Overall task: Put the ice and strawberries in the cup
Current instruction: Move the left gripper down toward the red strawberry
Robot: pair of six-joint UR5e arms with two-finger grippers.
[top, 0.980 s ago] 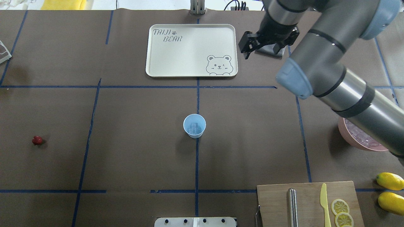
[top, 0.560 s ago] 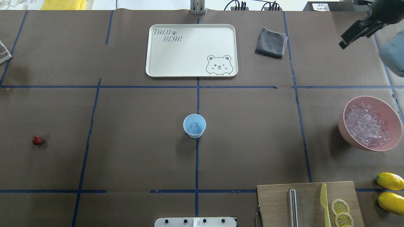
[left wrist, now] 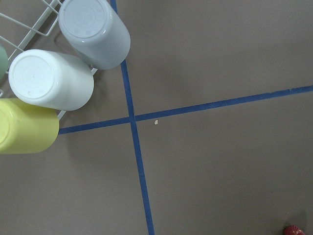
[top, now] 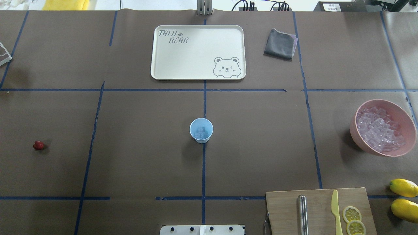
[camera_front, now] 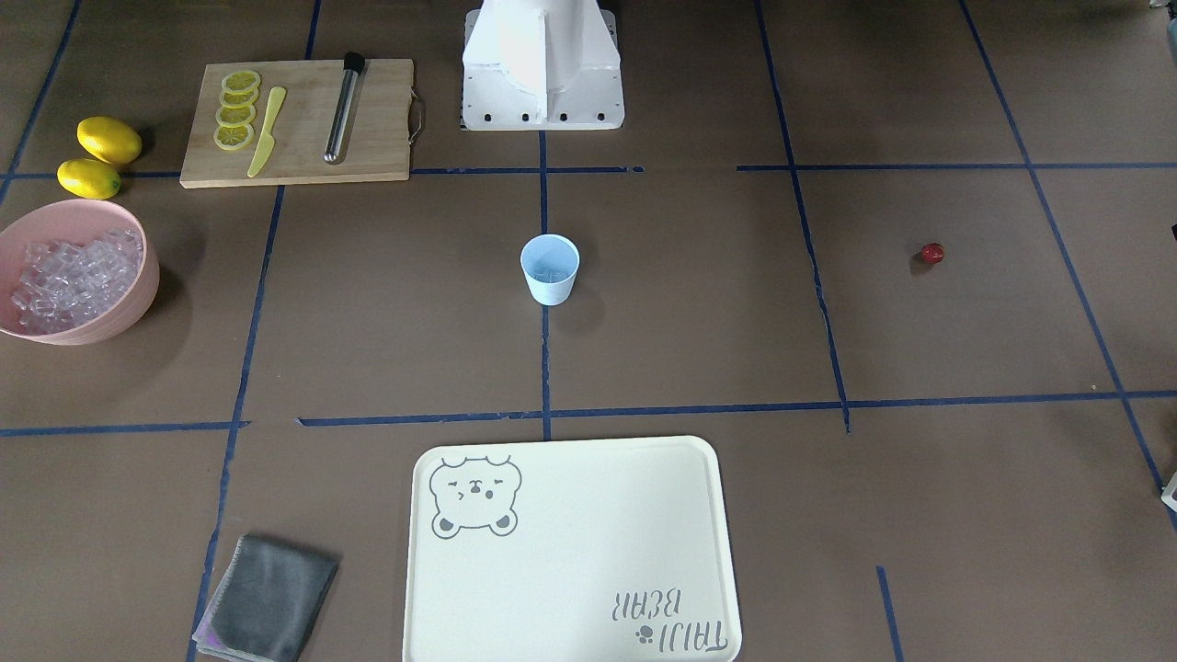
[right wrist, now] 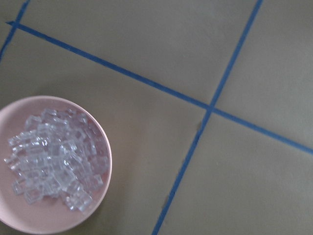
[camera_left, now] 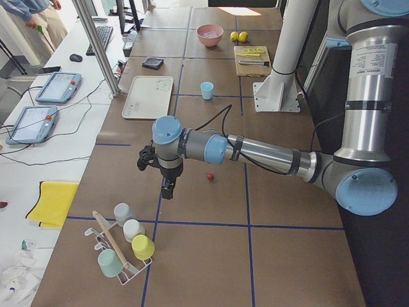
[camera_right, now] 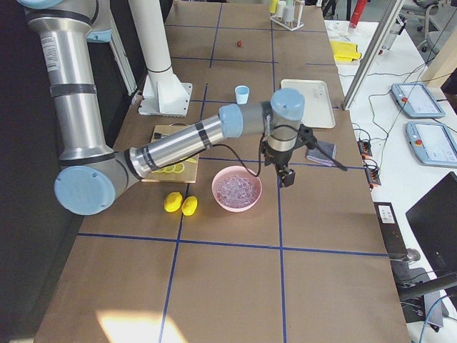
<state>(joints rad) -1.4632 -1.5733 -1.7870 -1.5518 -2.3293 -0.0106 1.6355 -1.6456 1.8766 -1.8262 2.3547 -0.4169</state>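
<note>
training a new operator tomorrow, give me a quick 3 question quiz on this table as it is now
1. True or false: the strawberry already lies in the cup.
2. The pink bowl heaped with ice stands on the robot's: A) left B) right C) neither, dead centre.
3. What is already inside the cup?

Key
1. False; it lies apart from the cup, on the robot's left.
2. B.
3. A few ice cubes.
</note>
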